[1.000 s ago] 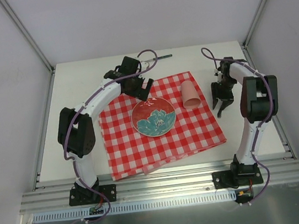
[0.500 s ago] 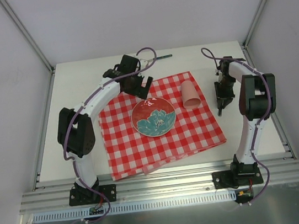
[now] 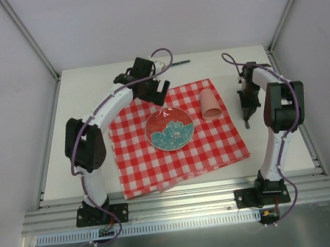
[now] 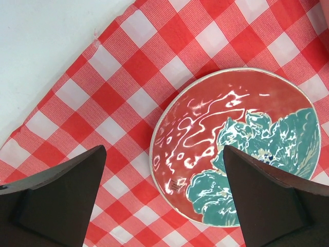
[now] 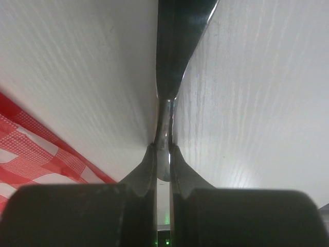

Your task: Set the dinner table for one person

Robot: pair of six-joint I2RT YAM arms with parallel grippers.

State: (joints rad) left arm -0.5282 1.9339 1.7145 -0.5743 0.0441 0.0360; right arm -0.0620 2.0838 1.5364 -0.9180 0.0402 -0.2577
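**Bench** [image 3: 87, 91]: off-white top with an aluminium rail [image 3: 181, 198] along the near edge. It carries everything listed below and lies beneath both sets of fingers.

**Checked cloth** [image 3: 216, 141]: red and white, spread over the middle of the bench and turned slightly askew. Bare bench shows along the left, right and far edges.

**Plate** [image 3: 169, 128]: red with a teal flower, at the centre of the cloth.

**Pink cup** [image 3: 211, 105]: on the cloth towards its far right corner.

**Thin dark item** [image 3: 176, 64]: on the bare bench at the far edge. Its kind cannot be told.

**Left fingers** [image 3: 160, 95]: spread wide apart with nothing between them. They are over the far left part of the cloth, and the left wrist view shows the plate rim between the two tips [image 4: 56, 195].

**Right fingers** [image 3: 247, 115]: pointing down at the bare bench just beside the cloth's right edge. They are pressed together [image 5: 149, 167] on a thin metal utensil [image 5: 175, 51]. The utensil runs along the bench surface; whether it rests there or is lifted cannot be told.
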